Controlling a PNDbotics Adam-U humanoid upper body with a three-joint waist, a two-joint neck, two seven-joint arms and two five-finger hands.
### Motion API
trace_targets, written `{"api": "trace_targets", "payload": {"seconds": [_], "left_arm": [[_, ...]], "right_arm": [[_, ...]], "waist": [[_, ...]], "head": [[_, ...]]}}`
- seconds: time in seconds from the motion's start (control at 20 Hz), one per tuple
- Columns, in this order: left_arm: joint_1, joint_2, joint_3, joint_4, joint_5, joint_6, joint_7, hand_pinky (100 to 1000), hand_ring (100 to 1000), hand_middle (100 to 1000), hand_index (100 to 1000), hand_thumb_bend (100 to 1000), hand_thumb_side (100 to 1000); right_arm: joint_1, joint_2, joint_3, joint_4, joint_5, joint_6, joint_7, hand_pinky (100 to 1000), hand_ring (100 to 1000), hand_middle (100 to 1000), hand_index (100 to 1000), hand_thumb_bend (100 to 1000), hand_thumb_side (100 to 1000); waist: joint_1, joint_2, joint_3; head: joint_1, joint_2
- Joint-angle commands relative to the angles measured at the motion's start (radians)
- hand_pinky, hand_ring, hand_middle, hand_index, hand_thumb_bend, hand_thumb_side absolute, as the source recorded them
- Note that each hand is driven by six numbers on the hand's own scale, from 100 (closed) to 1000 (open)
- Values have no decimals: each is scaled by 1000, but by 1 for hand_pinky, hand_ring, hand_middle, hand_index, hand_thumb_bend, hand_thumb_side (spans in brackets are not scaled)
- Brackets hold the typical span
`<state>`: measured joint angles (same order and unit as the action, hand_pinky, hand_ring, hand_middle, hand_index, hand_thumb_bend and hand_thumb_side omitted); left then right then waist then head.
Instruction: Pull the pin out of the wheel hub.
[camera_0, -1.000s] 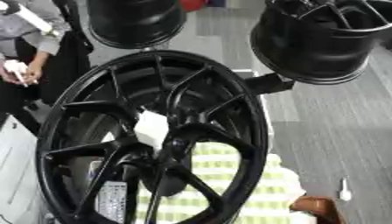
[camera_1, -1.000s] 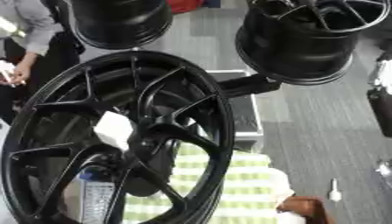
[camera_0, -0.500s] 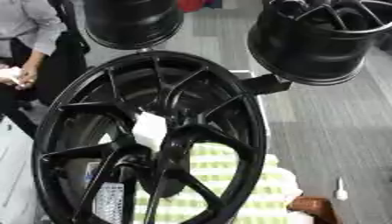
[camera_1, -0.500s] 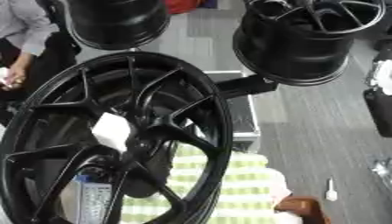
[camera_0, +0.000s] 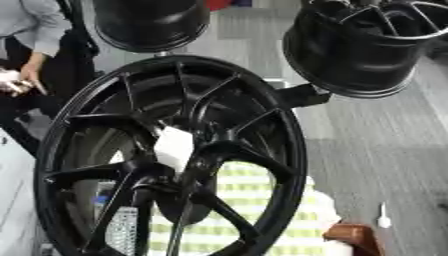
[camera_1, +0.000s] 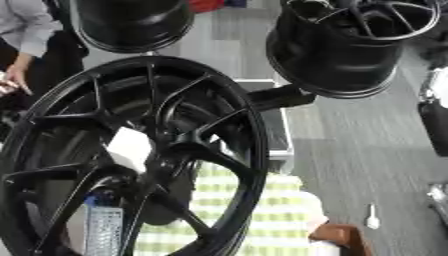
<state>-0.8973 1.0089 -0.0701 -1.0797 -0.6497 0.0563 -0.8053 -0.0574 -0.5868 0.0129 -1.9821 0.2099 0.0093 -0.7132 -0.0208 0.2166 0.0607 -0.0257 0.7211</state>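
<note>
No fingers showed in either view, so we could not tell their state. The hub (camera_0: 188, 165) filled the left of our view, closer than a second before; no pin could be made out, and the pull looked unstarted.

Wheel hub (camera_0: 175, 155): black metal, satin sheen on spokes. White cube-shaped block (camera_0: 173, 148) at its centre. Checked cloth (camera_0: 262, 200) at 6 o'clock, matt. Rims at 12 (camera_0: 150, 22) & 1 o'clock (camera_1: 350, 45): glossy black metal. Floor (camera_0: 376, 150): grey, matt.
</note>
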Motion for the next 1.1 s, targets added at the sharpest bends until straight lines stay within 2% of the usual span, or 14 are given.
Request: {"api": "trace_targets", "payload": {"seconds": [0.05,0.25,0.3,0.4,0.5,0.55,0.6,0.9,1.0,1.05,1.1], "left_arm": [[-10,21,13,4,-19,3,32,919,917,901,902,331,690],[-10,18,16,6,-17,-4,69,878,875,849,872,301,673],[-10,17,17,4,-11,-7,76,863,860,835,862,273,672],[-13,16,29,-15,6,-6,100,824,809,783,830,187,608],[-14,11,47,-48,29,1,129,805,785,756,815,159,619],[-19,3,60,-67,43,-2,143,771,732,696,784,100,619],[-23,-4,73,-91,58,-11,159,750,688,649,759,100,615],[-40,-61,108,-243,152,-101,253,736,662,624,747,100,625],[-20,-80,109,-295,184,-132,286,733,665,625,750,100,626],[-6,-94,115,-321,200,-143,301,731,657,623,751,100,632],[9,-111,123,-346,215,-157,317,731,657,621,751,100,634]], "right_arm": [[-8,-20,-5,-18,0,-1,3,730,786,746,798,100,658],[-8,-20,-5,-18,-1,-1,4,730,786,746,798,100,658],[-8,-20,-4,-18,-1,-1,5,730,786,746,798,100,658],[-7,-19,-5,-18,-1,-1,4,730,785,746,798,100,658],[-6,-19,-6,-18,-1,-1,4,730,785,746,798,100,658],[-6,-19,-6,-18,-1,-2,4,730,785,746,798,100,657],[-6,-19,-7,-18,0,-2,4,730,785,746,798,100,657],[-23,-31,-10,-18,5,-22,8,736,786,746,798,100,656],[-32,-37,-12,-18,6,-32,10,740,787,746,798,100,719],[-37,-39,-13,-18,8,-38,11,741,788,747,799,100,668],[-41,-41,-13,-18,10,-43,12,741,788,747,799,100,655]], "waist": [[1,-15,-1],[0,-17,1],[0,-17,1],[-1,-18,3],[-2,-18,5],[-3,-18,5],[-4,-19,6],[-14,-22,11],[-17,-22,12],[-18,-22,13],[-19,-22,13]], "head": [[4,1],[-4,-7],[-6,-9],[-10,-10],[-10,-9],[-11,-10],[-13,-10],[-11,-6],[-11,-5],[-10,-4],[-10,-3]]}}
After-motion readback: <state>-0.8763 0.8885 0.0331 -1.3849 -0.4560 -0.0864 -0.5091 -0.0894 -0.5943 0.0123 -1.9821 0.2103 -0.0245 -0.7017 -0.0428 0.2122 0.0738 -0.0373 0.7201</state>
